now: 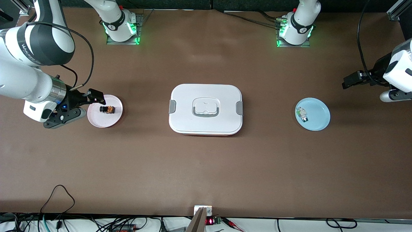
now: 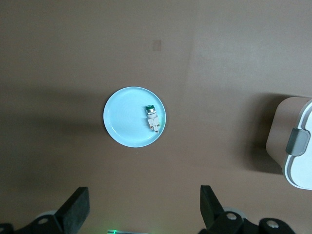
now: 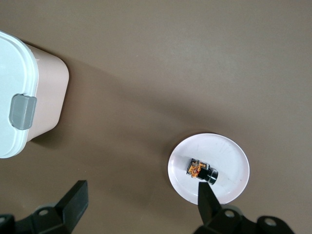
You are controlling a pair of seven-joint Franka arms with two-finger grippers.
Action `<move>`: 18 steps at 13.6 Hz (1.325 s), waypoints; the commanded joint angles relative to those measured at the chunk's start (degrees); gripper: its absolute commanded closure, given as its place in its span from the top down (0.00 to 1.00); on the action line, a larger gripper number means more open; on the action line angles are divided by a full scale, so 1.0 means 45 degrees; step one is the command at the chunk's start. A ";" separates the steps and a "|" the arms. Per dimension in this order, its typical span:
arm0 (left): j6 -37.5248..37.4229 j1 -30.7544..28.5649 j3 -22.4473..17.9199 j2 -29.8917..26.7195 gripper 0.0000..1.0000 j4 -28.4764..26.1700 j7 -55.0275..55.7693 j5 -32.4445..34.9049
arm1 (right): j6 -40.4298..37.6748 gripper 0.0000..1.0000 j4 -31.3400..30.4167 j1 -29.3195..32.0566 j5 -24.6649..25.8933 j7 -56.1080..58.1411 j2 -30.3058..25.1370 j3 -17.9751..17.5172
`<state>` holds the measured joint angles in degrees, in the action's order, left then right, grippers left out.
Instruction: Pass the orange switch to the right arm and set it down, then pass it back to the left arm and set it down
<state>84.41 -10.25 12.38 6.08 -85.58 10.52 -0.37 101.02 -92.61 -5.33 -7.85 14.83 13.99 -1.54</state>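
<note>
Brown desk (image 1: 206,167), and the orange switch (image 1: 107,109) is just lying on its side on a pink plate (image 1: 96,120) toward the right arm's end. Right gripper (image 1: 83,106) hangs over that plate's edge with its fingers (image 3: 73,202) spread wide, holding nothing. White box (image 1: 206,109) sits mid-desk between the two plates. Blue plate (image 1: 318,116) at the left arm's end carries a green-and-white component (image 1: 302,114). Left gripper (image 2: 144,209) waits up in the air near it, fingers (image 2: 210,204) also wide apart and empty.

White jointed arms (image 1: 19,77), silver wrists, black pincers.
</note>
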 commanded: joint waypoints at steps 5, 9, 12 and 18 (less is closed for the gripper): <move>-0.0067 -0.0007 0.0081 -0.0003 1.00 0.0248 -0.0248 0.0004 | -0.1299 1.00 0.1850 -0.0182 0.2486 -0.5111 -0.0473 0.0363; -0.0067 -0.0007 0.0081 -0.0003 1.00 0.0248 -0.0248 0.0004 | -0.1063 1.00 0.1751 -0.0104 0.2564 -0.5092 -0.0473 0.0363; -0.0067 -0.0007 0.0081 -0.0003 1.00 0.0248 -0.0287 0.0023 | -0.0616 1.00 0.1576 0.0149 0.2642 -0.5073 -0.0453 0.0363; -0.0086 0.0032 0.0101 -0.0003 1.00 0.0248 -0.1478 0.0511 | -0.0397 1.00 0.1634 0.0424 0.2565 -0.3217 -0.0589 0.1375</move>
<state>84.41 -10.20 12.62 6.06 -85.34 6.05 0.42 99.10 -84.96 -3.22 3.87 -1.58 12.40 2.43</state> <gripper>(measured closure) 0.000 0.000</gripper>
